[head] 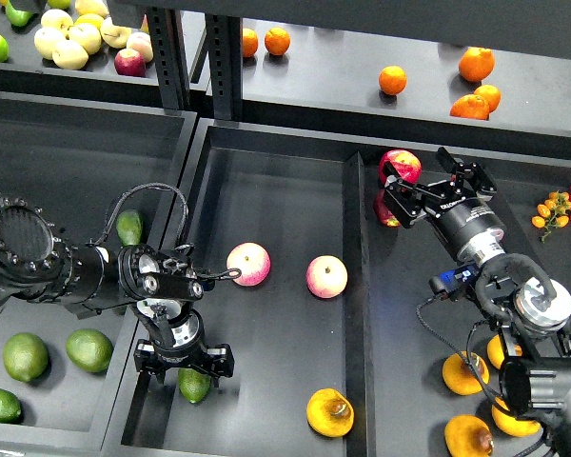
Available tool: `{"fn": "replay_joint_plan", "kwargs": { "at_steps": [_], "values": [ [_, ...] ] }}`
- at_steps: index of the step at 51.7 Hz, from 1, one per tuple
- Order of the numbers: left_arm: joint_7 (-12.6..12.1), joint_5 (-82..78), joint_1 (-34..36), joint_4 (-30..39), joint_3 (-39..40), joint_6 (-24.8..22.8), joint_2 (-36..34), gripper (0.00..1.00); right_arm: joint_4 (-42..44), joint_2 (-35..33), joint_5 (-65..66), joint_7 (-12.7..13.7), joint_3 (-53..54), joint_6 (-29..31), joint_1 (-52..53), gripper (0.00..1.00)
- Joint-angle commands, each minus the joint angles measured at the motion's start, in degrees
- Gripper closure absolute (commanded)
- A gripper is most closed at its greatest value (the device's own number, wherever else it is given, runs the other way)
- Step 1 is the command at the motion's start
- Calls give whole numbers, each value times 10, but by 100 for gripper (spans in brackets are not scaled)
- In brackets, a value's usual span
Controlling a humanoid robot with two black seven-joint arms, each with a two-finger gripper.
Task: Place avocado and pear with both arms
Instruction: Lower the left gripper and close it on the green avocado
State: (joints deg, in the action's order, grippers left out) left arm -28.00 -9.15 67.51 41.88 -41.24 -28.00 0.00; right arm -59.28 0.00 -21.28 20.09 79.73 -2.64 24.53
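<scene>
1. Avocado [194,385]: under the left gripper's [184,367] open fingers, low in the middle tray [266,181].
2. Pear [330,412]: same tray, front, beside two apples [249,264].
3. Right gripper [397,187]: spread near a red apple [401,165].
4. Left tray [86,124]: holds limes [26,356].

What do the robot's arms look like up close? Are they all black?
Mostly black. The left arm has thick round joints, silver bolts and looping black cables down to its end effector. The right arm has a silver ring joint, a blue plug, white lettering and a black end effector.
</scene>
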Motion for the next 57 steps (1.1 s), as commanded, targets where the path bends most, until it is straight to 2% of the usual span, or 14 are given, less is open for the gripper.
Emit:
{"fn": "replay_joint_plan", "kwargs": {
  "at_steps": [1, 35, 49, 57],
  "values": [
    [0, 1, -1, -3, 5, 0, 0, 6, -3, 0, -1, 0, 0, 0, -1, 0],
    [0, 8, -13, -8, 18, 0, 0, 22, -29, 0, -2, 1, 1, 0, -11, 0],
    [0, 11, -13, -9, 30, 0, 0, 39, -39, 0, -2, 1, 0, 0, -18, 0],
    [0, 11, -13, -8, 36, 0, 0, 54, -44, 0, -2, 1, 0, 0, -21, 0]
  ]
}}
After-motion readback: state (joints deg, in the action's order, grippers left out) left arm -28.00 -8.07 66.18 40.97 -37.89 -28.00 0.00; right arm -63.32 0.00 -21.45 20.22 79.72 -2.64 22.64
